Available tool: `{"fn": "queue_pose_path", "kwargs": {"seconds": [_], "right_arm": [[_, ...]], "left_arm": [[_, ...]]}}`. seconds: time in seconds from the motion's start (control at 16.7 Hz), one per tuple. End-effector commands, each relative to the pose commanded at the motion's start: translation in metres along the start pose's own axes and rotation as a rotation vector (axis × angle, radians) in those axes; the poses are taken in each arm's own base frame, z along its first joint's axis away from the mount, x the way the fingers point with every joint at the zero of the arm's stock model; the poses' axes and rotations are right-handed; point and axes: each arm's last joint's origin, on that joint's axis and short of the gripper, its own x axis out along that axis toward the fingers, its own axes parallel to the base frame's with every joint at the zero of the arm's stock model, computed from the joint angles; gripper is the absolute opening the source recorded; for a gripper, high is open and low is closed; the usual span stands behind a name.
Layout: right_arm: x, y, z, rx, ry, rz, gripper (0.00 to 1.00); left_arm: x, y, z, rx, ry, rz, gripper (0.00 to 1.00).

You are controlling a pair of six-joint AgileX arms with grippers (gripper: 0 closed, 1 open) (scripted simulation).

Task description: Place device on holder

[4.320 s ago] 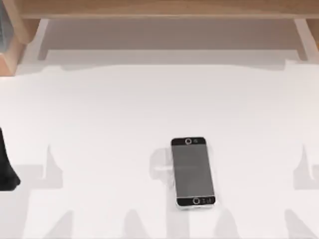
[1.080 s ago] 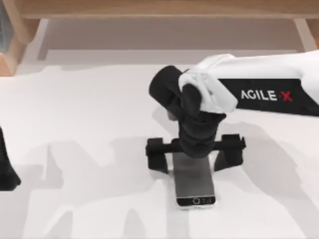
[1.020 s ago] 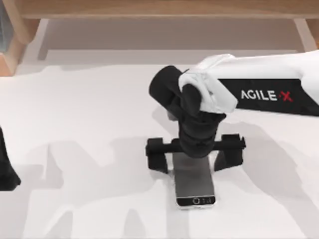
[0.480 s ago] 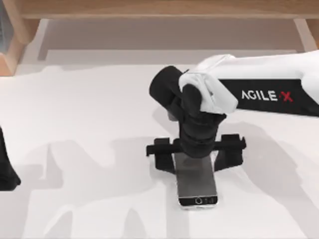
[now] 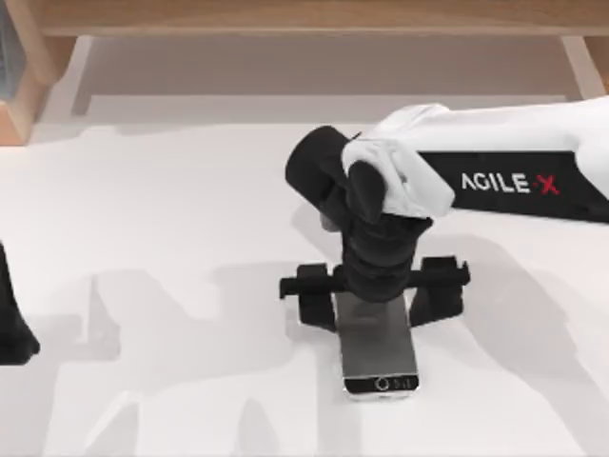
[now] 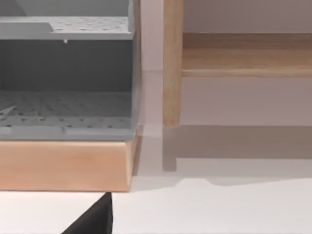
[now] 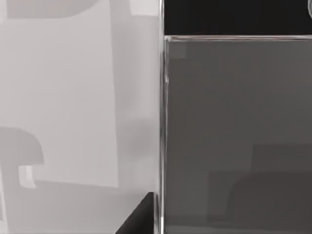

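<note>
1. Smartphone [image 5: 380,350] lies flat, screen up, near front-centre of the white tabletop [image 5: 171,219] — home-button end toward the front edge.
2. R gripper [image 5: 373,303] points down over phone's far end; jaws straddle it, closed to the phone's width, fingers against both long edges.
3. R wrist view: grey screen [image 7: 234,131] close up.
4. L arm [image 5: 11,314] parked at tabletop's left edge — can't tell its jaws' state.

I see the phone [image 5: 379,350] lying flat on the white tabletop [image 5: 171,238], screen up. Its screen is grey, with silver edges. Its round button end points toward the near edge.
</note>
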Motion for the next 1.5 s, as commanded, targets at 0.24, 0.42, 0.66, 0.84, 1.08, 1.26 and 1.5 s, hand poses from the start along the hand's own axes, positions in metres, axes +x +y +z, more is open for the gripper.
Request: {"fn": "queue_pose_path", "kwargs": {"seconds": [0.24,0.42,0.66,0.84,1.08,1.26,1.5], "right_arm": [[0.0,0.0,0.0,0.0,0.0,0.0,0.0],[-0.02,-0.002,0.0,-0.003,-0.025,0.0,0.0],[-0.032,-0.002,0.0,-0.003,-0.022,-0.002,0.0],[-0.036,-0.002,0.0,-0.003,-0.025,0.0,0.0],[-0.047,-0.005,0.008,-0.007,-0.057,0.052,0.0],[-0.085,-0.031,0.033,-0.031,-0.168,0.223,0.0],[-0.138,-0.099,0.062,-0.098,-0.384,0.418,0.0]], "left_arm": [[0.0,0.0,0.0,0.0,0.0,0.0,1.0],[0.0,0.0,0.0,0.0,0.0,0.0,1.0],[0.0,0.0,0.0,0.0,0.0,0.0,1.0],[0.0,0.0,0.0,0.0,0.0,0.0,1.0],[0.0,0.0,0.0,0.0,0.0,0.0,1.0],[0.0,0.0,0.0,0.0,0.0,0.0,1.0],[0.0,0.0,0.0,0.0,0.0,0.0,1.0]]}}
